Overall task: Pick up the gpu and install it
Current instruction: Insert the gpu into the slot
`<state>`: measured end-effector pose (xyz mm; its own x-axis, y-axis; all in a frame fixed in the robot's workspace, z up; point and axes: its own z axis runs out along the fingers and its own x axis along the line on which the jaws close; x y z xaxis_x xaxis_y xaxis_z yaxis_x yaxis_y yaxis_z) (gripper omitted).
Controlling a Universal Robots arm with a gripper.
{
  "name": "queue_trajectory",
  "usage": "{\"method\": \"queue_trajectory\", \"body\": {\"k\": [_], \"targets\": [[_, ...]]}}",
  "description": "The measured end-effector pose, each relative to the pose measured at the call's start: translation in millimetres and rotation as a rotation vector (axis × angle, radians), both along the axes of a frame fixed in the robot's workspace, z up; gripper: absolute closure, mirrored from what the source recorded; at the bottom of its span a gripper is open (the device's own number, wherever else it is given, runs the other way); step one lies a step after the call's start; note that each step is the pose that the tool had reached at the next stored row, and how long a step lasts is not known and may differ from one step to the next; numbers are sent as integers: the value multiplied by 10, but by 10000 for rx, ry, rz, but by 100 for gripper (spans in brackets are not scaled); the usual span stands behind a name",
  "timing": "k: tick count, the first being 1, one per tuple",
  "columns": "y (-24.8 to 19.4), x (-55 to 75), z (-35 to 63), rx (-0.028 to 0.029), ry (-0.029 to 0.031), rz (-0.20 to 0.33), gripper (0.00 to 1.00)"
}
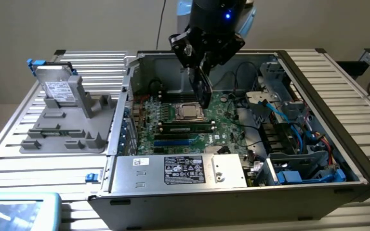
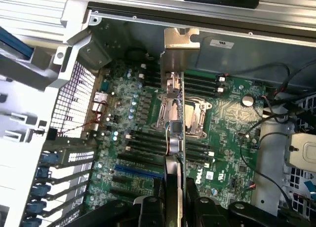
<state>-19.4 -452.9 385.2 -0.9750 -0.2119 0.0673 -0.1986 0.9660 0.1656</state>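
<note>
Exterior view: our jaws clamp the card (image 1: 203, 91) at one o'clock from the processor (image 1: 188, 111); wrist view adds its bracket (image 2: 181, 42)

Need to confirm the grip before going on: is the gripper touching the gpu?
Touching. The wrist view shows the gripper clamped against both faces of the edge-on gpu, with no gap.

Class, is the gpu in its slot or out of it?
Out: the claw holds the gpu on edge above the motherboard.
</note>
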Motion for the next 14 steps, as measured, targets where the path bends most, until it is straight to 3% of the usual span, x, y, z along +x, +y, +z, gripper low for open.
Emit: {"method": "queue_trajectory", "body": {"k": [14], "targets": [[0,0,-12,1,-52,2551,72]]}}
